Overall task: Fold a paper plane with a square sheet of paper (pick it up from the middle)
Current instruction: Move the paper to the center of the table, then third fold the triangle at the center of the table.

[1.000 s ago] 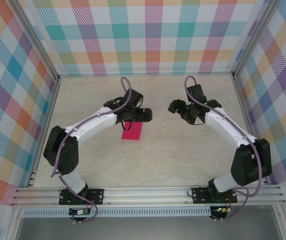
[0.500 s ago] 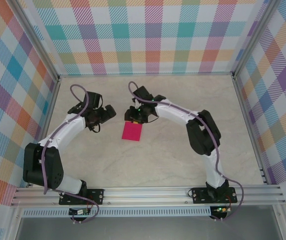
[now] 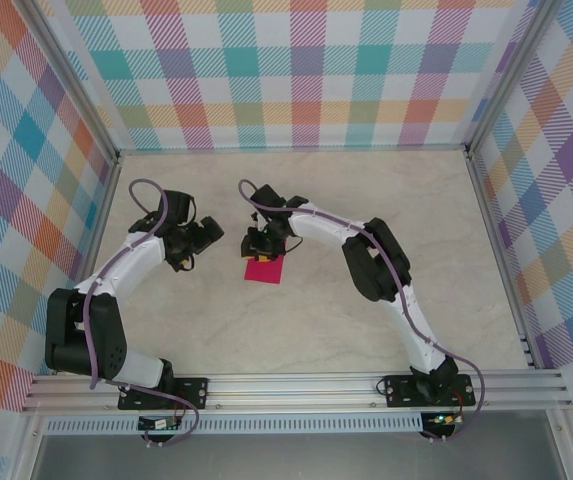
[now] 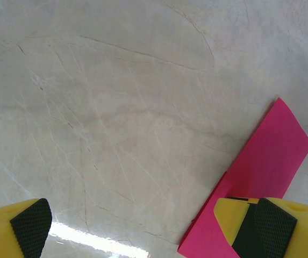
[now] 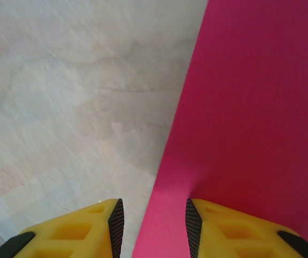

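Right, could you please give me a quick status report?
Left gripper open, left of pink paper. Right gripper part-closed, astride its edge. Nothing in the way.

Magenta-pink paper [image 4: 266, 156], yellow fingers [image 5: 84, 228] with black pads [image 4: 31, 227], pale marbled table [image 4: 116, 107], pastel plaid walls [image 3: 306, 70]

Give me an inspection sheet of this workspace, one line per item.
Surface: pale marbled tabletop.
Job's things: pink sheet of paper lying flat mid-table.
Clutter: nothing seen.
Grippers: left gripper wide open beside the paper; right gripper narrowed, gap showing, astride the paper's edge.
Cables: purple cables looped along both arms, off the paper.
Surroundings: plaid walls, aluminium frame.
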`<control>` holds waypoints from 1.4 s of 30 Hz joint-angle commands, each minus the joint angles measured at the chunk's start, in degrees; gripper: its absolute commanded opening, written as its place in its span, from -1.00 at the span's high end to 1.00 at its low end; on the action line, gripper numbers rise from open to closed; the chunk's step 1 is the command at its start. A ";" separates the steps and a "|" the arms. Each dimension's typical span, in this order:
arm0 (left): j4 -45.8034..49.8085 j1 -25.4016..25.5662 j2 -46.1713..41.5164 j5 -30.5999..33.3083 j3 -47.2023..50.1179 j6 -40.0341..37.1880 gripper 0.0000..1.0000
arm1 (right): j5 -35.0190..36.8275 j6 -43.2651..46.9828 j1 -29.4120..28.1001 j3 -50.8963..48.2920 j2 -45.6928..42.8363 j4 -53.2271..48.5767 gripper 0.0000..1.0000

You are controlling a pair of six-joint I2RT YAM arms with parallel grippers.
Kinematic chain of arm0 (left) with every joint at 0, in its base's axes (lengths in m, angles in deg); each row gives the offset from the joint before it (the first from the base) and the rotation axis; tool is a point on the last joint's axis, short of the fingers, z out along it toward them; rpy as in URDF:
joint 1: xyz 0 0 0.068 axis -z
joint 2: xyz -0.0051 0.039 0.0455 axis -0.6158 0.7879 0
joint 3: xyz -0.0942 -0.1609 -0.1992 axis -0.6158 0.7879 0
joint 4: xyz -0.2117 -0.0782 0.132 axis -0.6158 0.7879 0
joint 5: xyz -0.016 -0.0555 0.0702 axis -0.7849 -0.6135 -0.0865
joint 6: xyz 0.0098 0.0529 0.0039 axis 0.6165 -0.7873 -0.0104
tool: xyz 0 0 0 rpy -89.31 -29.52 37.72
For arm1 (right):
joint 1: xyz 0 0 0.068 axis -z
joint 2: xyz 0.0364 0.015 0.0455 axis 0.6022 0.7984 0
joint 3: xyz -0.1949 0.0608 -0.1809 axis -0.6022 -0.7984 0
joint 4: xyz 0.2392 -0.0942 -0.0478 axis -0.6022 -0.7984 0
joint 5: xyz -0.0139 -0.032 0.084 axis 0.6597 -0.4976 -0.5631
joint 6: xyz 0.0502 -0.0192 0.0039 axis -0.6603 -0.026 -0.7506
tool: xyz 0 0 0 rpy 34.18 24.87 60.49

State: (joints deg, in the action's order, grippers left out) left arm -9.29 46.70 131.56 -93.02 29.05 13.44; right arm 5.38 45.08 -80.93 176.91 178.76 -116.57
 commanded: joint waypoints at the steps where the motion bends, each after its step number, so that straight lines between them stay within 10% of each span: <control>1: 0.25 -0.76 -0.24 -1.71 0.63 0.36 -0.98 | -3.30 10.60 -0.31 -2.75 -0.47 -5.30 0.22; 10: -6.18 -0.73 2.51 -11.73 1.84 -0.28 -0.88 | -4.02 27.77 0.57 -18.94 -13.81 -6.21 0.18; 28: -23.78 15.02 15.93 -26.93 -0.53 2.27 0.56 | -1.50 -8.30 9.75 -48.95 -40.27 15.72 -0.18; 42: -20.12 16.36 23.37 -22.80 0.09 0.71 0.80 | -6.68 -12.80 10.44 -53.03 -37.18 19.59 -0.18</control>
State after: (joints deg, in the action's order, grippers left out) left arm -31.76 63.11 153.83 -117.32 29.25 15.54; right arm 0.40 33.47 -70.76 123.88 140.25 -98.01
